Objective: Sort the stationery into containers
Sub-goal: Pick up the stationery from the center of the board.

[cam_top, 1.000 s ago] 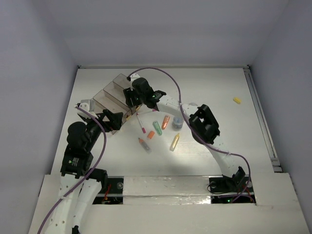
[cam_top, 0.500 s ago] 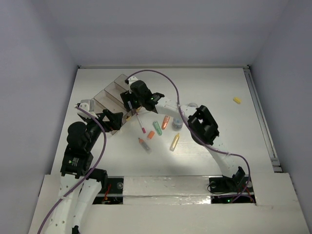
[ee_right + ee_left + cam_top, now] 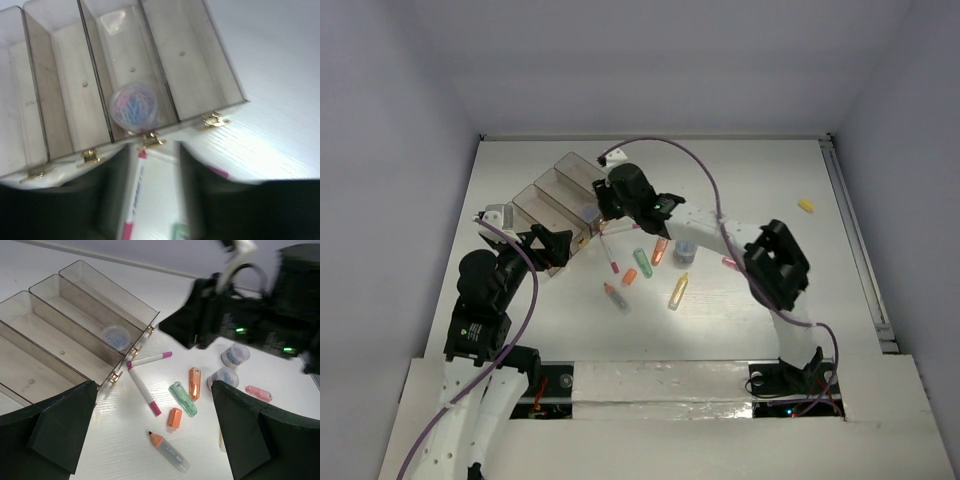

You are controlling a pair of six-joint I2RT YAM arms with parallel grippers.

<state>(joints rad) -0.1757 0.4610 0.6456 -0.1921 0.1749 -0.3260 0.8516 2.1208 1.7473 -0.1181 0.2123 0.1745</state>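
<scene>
The containers are a row of clear brownish compartments at the table's left. One clear tub of coloured paper clips lies in the second compartment from the far end. My right gripper hovers open just off the containers' latched edge, with a white pen on the table below it. My left gripper is wide open and holds nothing. Below it lie two pink-tipped pens, a green stick, an orange stick and an uncapped orange marker. Two clear tubs and a pink stick lie farther right.
A loose orange cap sits beside the green stick. A yellow stick lies nearer the arms' bases, and a small yellow piece lies alone at the far right near the table's rail. The right arm arches over the pile.
The right arm has lifted and shifted slightly right, and a tub now shows lying in a compartment. The left arm has not moved.
</scene>
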